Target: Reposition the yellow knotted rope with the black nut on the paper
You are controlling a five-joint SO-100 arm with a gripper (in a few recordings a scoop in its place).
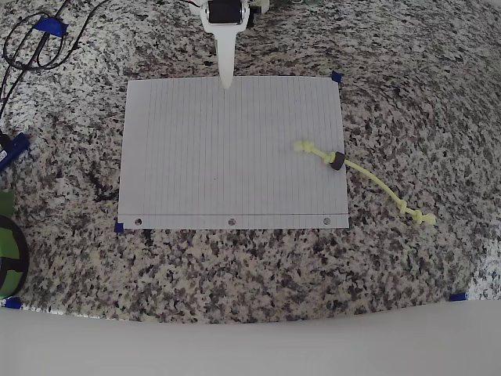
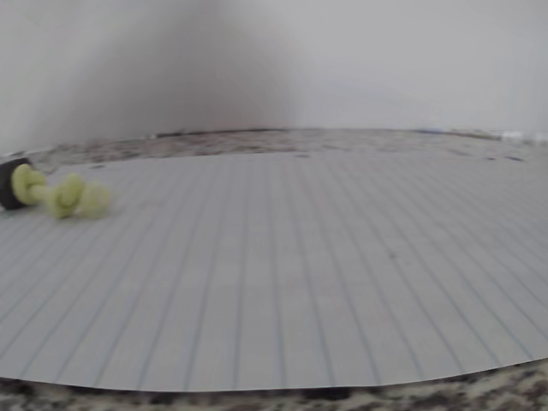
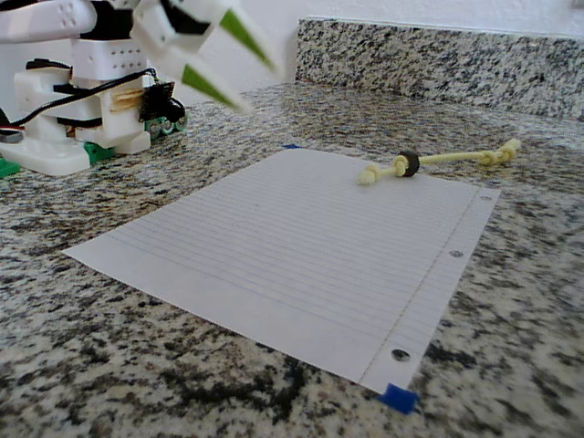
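Overhead, the paper [image 1: 232, 153] lies flat on the granite counter [image 1: 235, 274], and the gripper [image 1: 226, 78] hangs at its 12 o'clock edge. The yellow knotted rope [image 1: 364, 178] crosses the sheet's 3 o'clock edge, one knot and the black nut [image 1: 337, 162] on paper, the other knot off it. At the wrist, a blurred knot [image 2: 64, 197] sits toward 9 o'clock, probably against the nut. From the fixed camera, the green-tipped fingers [image 3: 214, 87] stand parted and empty above the counter.

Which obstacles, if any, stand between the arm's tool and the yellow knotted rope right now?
Probably none: bare paper lies between the tool and the yellow knotted rope, so reaching it looks feasible.
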